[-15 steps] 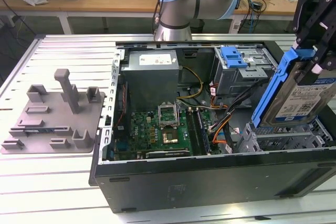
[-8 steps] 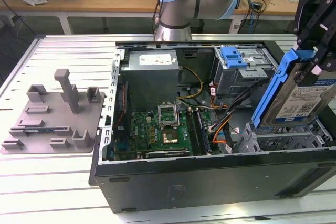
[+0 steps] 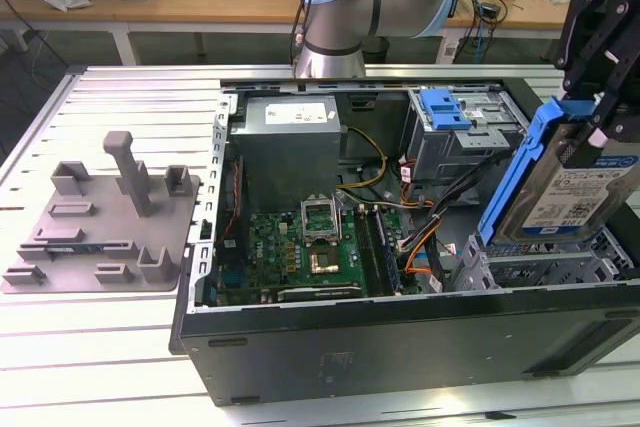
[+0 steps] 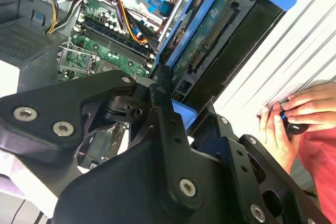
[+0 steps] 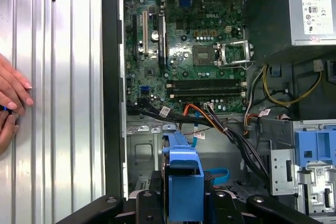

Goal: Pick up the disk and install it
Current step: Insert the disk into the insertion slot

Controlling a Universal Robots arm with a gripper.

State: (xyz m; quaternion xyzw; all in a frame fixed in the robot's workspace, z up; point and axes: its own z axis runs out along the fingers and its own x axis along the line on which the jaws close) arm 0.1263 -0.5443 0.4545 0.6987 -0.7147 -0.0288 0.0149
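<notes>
The pincer (image 3: 592, 122) is pressed together on the disk (image 3: 565, 192) and carries it in the air. It grips the upper end of the disk, where the blue carrier frame (image 3: 520, 172) goes around the edge. In the exterior view the disk hangs tilted at the exterior view's right, above the near corner of the open computer case (image 3: 400, 347) and just over the metal drive cage (image 3: 540, 267). It does not yet sit in the cage.

In the first wrist view the blue frame end of the disk (image 5: 182, 174) points down toward the cage floor, with a bundle of cables (image 5: 231, 135) close beside it. In the second wrist view the green circuit board (image 4: 210, 40) on the underside of the disk is bare.

I judge the disk to be stiff and rather heavy for its size, with smooth metal faces that can slip. The plastic frame probably bends a little, so a grip at one end lets the disk swing. It is likely fragile against knocks, and the bare board and connector should not be pinched. The long side edges of the frame look like the safest place to hold.

A person's hand (image 5: 11, 98) rests on the bench (image 3: 120, 107), well apart from the case.
</notes>
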